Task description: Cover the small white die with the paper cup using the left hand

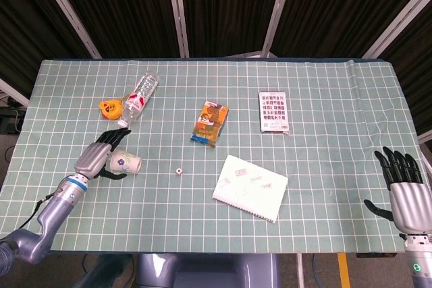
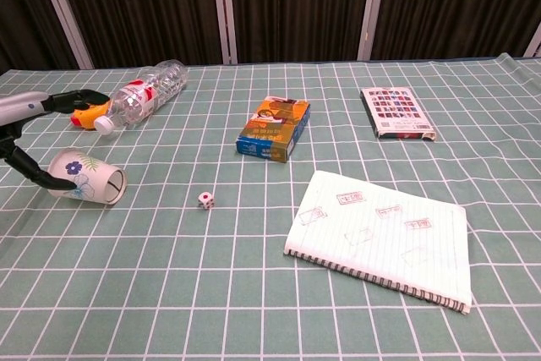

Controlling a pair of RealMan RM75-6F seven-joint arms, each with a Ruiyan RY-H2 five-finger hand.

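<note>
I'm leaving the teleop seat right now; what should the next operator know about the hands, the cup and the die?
Left hand: fingers spread around the paper cup, not clearly gripping it. The cup lies on its side on the mat, mouth toward the die.
Right hand: open, idle at the near right edge of the table, holding nothing.
Small white die: uncovered on the mat, to the right of the cup and left of the notebook.
Done: nothing yet; the die is still bare.
Left: grip the cup with the left hand, turn it mouth down, carry it over the die and set it down.
</note>
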